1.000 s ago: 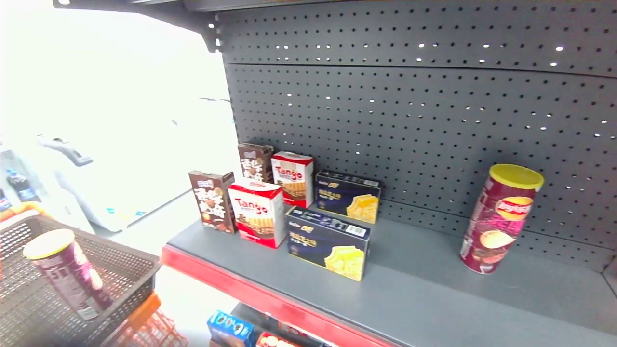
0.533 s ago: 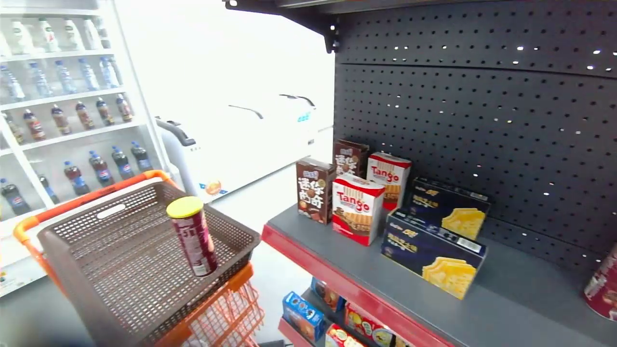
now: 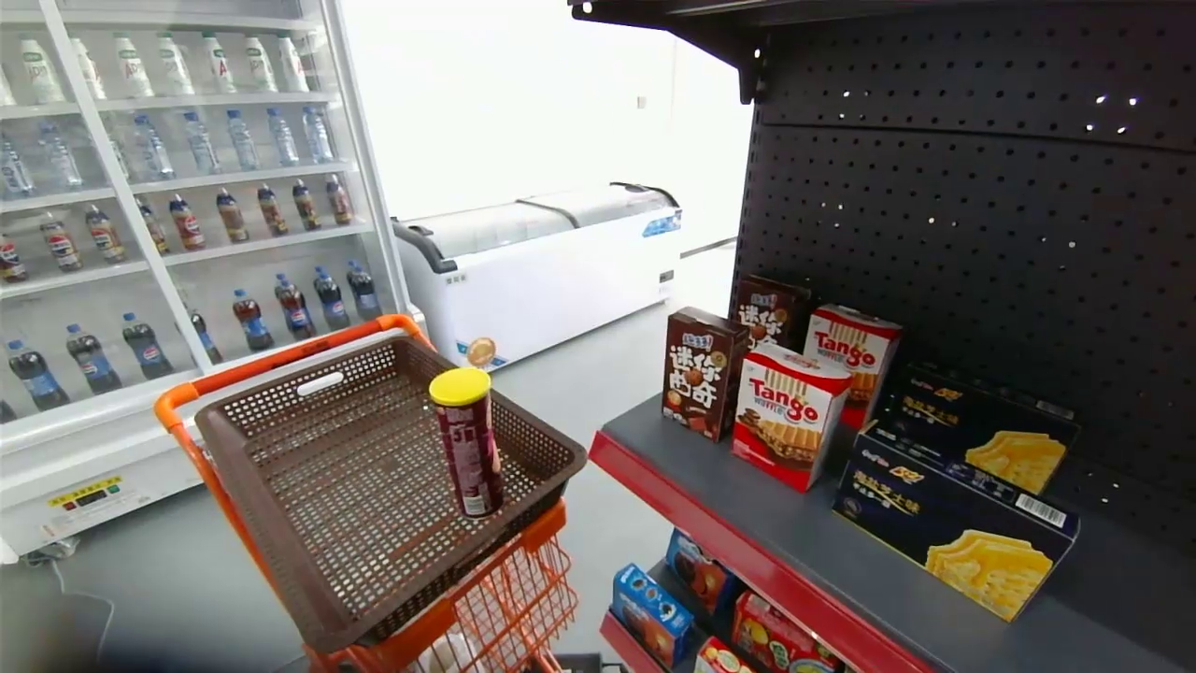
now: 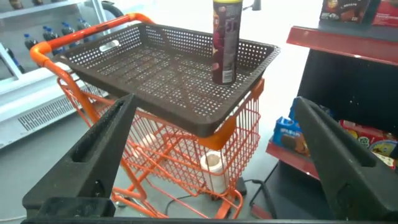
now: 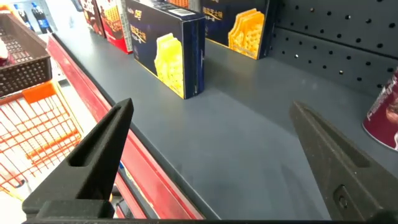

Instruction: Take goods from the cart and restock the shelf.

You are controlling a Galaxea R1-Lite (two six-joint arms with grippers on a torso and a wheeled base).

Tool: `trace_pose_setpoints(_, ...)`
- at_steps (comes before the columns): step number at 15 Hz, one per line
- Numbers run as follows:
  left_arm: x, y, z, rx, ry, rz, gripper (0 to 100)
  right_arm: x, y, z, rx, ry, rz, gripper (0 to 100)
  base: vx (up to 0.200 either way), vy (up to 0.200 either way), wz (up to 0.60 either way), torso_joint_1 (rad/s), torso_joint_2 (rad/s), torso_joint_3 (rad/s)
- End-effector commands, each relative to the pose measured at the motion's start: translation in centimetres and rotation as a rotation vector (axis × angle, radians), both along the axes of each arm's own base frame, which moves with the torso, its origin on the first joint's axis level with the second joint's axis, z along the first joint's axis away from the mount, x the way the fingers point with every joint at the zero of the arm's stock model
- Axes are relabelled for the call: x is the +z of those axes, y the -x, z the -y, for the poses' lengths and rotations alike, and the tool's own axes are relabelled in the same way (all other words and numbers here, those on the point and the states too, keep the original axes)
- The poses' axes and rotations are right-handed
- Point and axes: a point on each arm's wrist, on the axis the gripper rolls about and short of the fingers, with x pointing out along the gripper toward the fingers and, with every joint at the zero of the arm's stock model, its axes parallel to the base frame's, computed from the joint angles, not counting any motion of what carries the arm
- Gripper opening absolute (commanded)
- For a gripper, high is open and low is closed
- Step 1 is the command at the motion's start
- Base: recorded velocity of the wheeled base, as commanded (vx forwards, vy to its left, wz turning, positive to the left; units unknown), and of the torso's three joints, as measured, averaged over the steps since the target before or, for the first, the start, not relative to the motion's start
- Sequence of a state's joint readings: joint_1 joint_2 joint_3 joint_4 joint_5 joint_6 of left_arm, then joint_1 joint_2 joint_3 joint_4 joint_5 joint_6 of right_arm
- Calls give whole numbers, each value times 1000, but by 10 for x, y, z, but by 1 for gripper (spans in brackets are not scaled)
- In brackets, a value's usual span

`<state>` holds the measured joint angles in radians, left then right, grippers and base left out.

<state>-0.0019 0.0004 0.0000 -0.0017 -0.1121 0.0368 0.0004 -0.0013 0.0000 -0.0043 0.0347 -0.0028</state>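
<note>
So in the head view, a yellow-lidded chip can (image 3: 465, 439) stands upright in the brown basket (image 3: 308, 486) on the orange cart (image 3: 177, 407), left of the grey shelf (image 3: 794, 528), in the basket corner closest to that shelf. Wafer boxes (image 3: 790, 425) and dark blue boxes (image 3: 944, 523) sit on the shelf. Left wrist view: left gripper (image 4: 214, 101) is spread wide, holding nothing, off the shelf and facing the cart. Right wrist view: right gripper (image 5: 212, 106) is also released and empty, over the shelf, with a second chip can (image 5: 384, 112) standing on it.
</note>
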Motion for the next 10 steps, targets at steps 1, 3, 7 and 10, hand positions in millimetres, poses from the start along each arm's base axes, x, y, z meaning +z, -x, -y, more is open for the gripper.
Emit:
trace_pose_setpoints(1, 0, 0, 0, 1, -2, 4, 100, 0, 0, 0, 2, 0, -1, 100, 0, 0, 0, 0, 0, 0)
trace_pose_setpoints(3, 26, 7, 0, -10, -4, 82, 100, 0, 0, 0, 2, 0, -1, 100, 0, 0, 0, 0, 0, 0)
trace_pose_setpoints(7, 111, -54, 1, -21, -23, -184, 100, 0, 0, 0, 2, 0, -1, 100, 0, 0, 0, 0, 0, 0)
trace_pose_setpoints(10, 116, -100, 3, -52, -50, -284, 100, 0, 0, 0, 2, 0, -1, 100, 0, 0, 0, 0, 0, 0)
